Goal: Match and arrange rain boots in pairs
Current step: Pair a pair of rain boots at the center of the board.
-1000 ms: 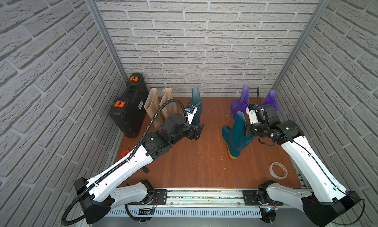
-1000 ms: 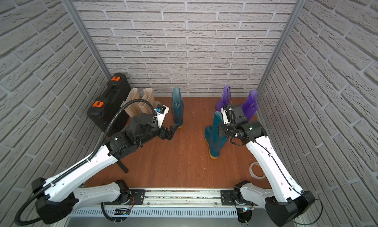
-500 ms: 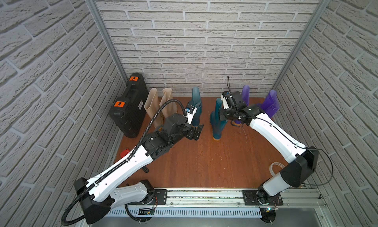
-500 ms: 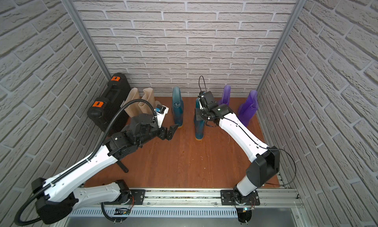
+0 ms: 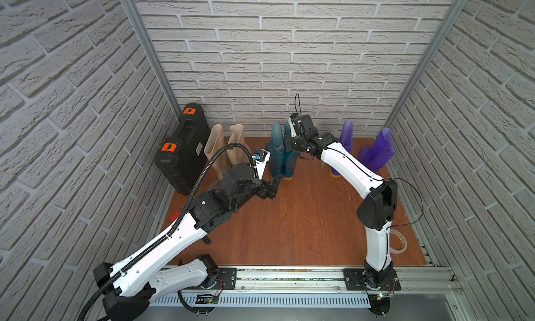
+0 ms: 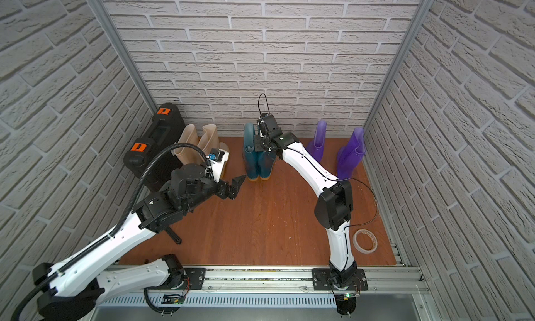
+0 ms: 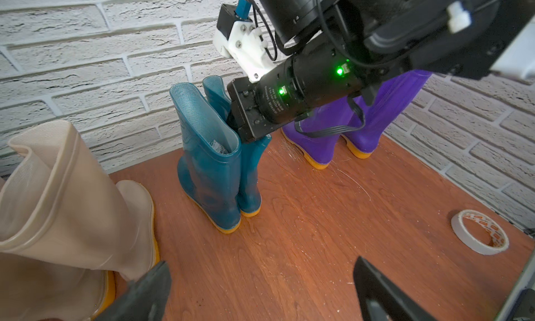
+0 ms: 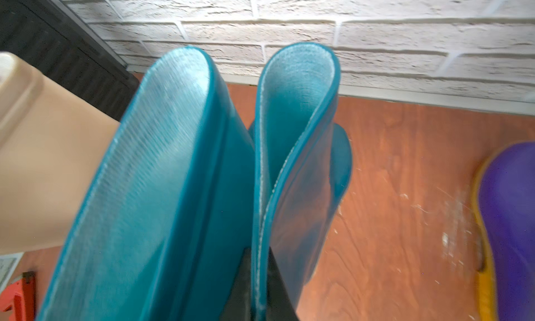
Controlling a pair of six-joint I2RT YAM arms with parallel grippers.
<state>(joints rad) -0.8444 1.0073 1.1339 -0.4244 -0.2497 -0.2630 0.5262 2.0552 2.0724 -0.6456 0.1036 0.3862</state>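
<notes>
The right claw (image 8: 259,286) is closed on the held teal boot (image 8: 301,149), its two dark fingers (image 8: 278,279) pinching the thin wall of the shaft at the rim, one inside the lining and one outside. That boot stands upright with its orange-yellow sole on the wooden floor (image 5: 304,218), pressed against the second teal boot (image 5: 275,157) on the side away from the black case (image 5: 182,154). In the left wrist view the two teal boots touch along their shafts and their heels are side by side. The left claw (image 6: 236,186) hangs wide open above the floor, holding and touching nothing; it sits out from the case toward the middle of the floor, and its upper fingertip is near the heel of the second teal boot but apart from it. The two beige boots (image 5: 225,149) stand side by side just beside the case, between it and the teal pair. The two purple boots (image 5: 376,149) are the farthest from the case, along the same back wall; they stand upright with a gap between them, one of them close against the far side wall. A roll of tape (image 6: 366,240) lies flat on the floor, well away from the case, near the base of the right arm
</notes>
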